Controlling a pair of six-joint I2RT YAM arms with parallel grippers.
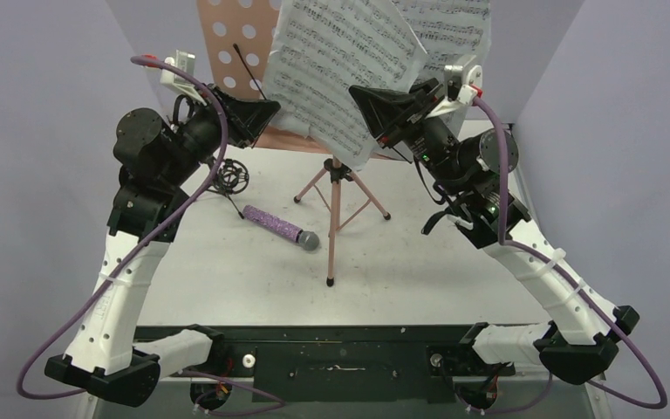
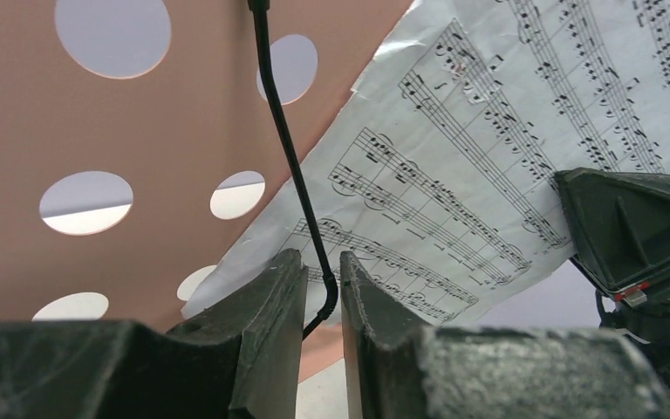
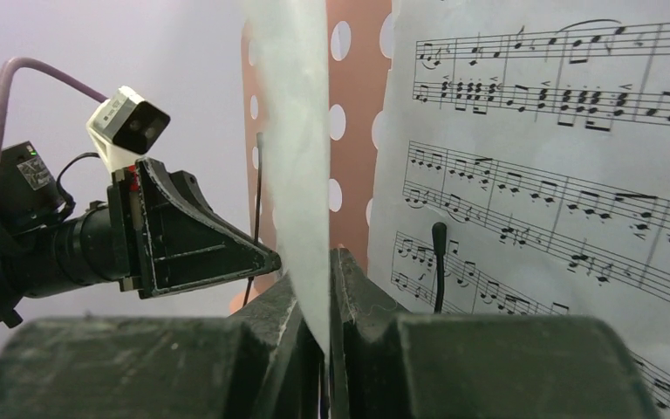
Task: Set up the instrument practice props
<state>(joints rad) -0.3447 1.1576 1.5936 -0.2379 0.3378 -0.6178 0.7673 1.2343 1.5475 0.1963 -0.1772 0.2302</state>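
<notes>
The pink music stand [image 1: 335, 218] stands mid-table, its perforated desk [image 1: 227, 44] up at the back. One sheet-music page [image 1: 449, 26] lies on the desk's right side. My right gripper [image 1: 359, 94] is shut on the edge of the second page [image 1: 331, 61], held tilted before the desk; the wrist view shows the page edge-on [image 3: 297, 131] between the fingers [image 3: 327, 262]. My left gripper [image 1: 272, 106] is slightly open, its jaws [image 2: 323, 266] either side of the desk's black wire page retainer [image 2: 288, 148]. The purple microphone [image 1: 275, 225] lies on the table. The black mic holder [image 1: 231, 175] sits by the left arm.
Grey walls close in on the left, right and back. A second black retainer wire [image 3: 439, 262] lies over the page on the desk. The stand's three legs spread around the table's middle. The arm bases and a black rail [image 1: 340, 358] sit at the near edge.
</notes>
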